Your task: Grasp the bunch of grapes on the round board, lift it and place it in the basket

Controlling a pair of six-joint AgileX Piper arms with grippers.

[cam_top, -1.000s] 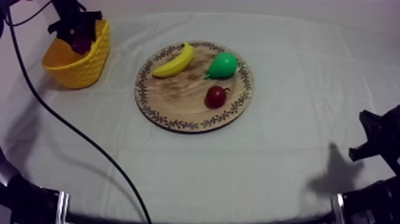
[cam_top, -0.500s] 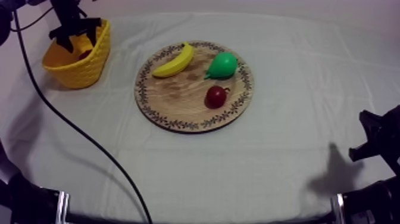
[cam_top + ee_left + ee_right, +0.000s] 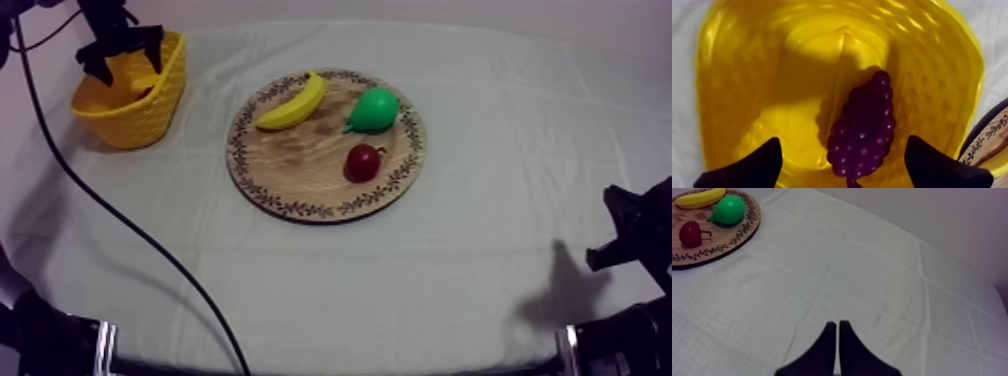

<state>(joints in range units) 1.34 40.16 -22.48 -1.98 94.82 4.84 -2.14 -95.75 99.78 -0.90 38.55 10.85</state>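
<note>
At the frame's upper left, the left gripper (image 3: 124, 57) hangs over the yellow basket (image 3: 140, 122), fingers spread wide and empty. The bunch of grapes (image 3: 864, 127), knobbly glossy purple, lies on the basket's dimpled floor, so I judge it delivered. Mid-frame, the grainy wooden board (image 3: 300, 196) carries a smooth banana (image 3: 292, 102), pear (image 3: 373, 110) and small red fruit (image 3: 362, 162). Lower right, the idle right gripper (image 3: 837, 324) rests with its fingers pressed together.
</note>
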